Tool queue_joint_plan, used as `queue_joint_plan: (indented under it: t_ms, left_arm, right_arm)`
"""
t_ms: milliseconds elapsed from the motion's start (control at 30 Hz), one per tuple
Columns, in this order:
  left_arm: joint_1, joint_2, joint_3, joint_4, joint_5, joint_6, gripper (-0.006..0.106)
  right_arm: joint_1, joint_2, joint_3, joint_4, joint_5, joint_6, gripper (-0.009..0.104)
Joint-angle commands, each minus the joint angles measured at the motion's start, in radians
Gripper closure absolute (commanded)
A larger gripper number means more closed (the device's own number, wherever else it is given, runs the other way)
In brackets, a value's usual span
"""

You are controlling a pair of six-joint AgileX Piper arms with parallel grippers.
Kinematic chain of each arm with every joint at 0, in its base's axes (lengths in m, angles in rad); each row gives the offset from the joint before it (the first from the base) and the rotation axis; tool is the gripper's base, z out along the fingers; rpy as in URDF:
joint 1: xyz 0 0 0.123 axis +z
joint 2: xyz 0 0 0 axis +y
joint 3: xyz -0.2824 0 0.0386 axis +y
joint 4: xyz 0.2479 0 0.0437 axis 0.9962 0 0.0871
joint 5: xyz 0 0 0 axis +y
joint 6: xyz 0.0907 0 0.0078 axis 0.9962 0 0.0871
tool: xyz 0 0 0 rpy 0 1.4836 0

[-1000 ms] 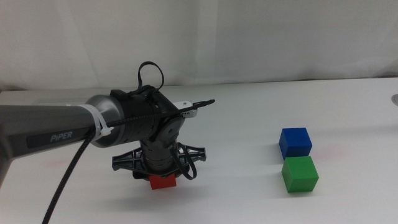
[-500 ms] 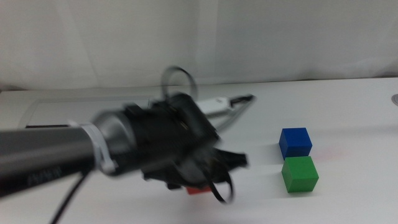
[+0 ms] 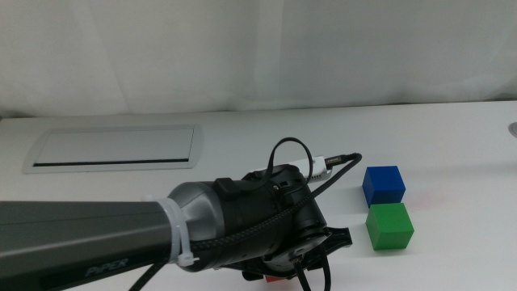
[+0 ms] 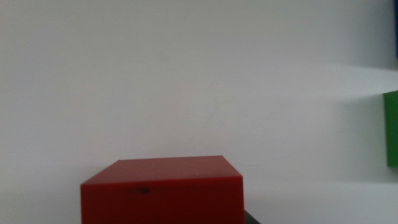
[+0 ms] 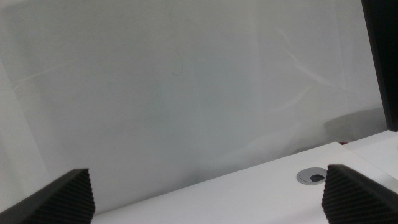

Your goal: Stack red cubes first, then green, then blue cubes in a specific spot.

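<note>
My left gripper [image 3: 279, 273] hangs low at the front of the table, under its bulky wrist, shut on the red cube [image 3: 276, 279], of which only a sliver shows there. Up close, the red cube [image 4: 161, 190] fills the lower middle of the left wrist view and hides the jaws. To its right on the white tabletop stands the green cube [image 3: 390, 226], with the blue cube [image 3: 383, 184] just behind it and touching or nearly so. An edge of the green cube [image 4: 392, 127] also shows in the left wrist view. My right gripper [image 5: 211, 199] is open, out of the middle view, facing a white wall.
A grey-framed panel [image 3: 113, 149] with a dark slot lies at the back left. The left arm's thick body [image 3: 97, 242] crosses the front left of the table. A round grommet [image 5: 313, 177] sits in the table surface in the right wrist view.
My left gripper has carried the red cube to the right and toward the table's front, closer to the green cube. The green and blue cubes have not moved.
</note>
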Motion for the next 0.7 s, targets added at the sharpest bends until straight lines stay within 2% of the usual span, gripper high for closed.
queue_joint_plan:
  t_ms: [0, 233, 567, 667]
  left_arm:
    - [-0.009, 0.013, -0.006, -0.016, 0.012, -0.001, 0.103]
    - [-0.014, 0.061, -0.006, -0.061, -0.007, 0.050, 0.103]
    - [-0.019, 0.076, -0.006, -0.059, -0.043, 0.114, 0.103]
    - [-0.019, 0.076, -0.006, -0.059, -0.043, 0.114, 0.100]
  right_arm:
    - [0.001, 0.002, 0.015, 0.001, -0.002, -0.005, -0.008]
    - [0.001, 0.002, 0.015, 0.001, -0.002, -0.005, -0.008]
    - [0.001, 0.002, 0.015, 0.001, -0.002, -0.005, -0.008]
    - [0.001, 0.002, 0.015, 0.001, -0.002, -0.005, -0.008]
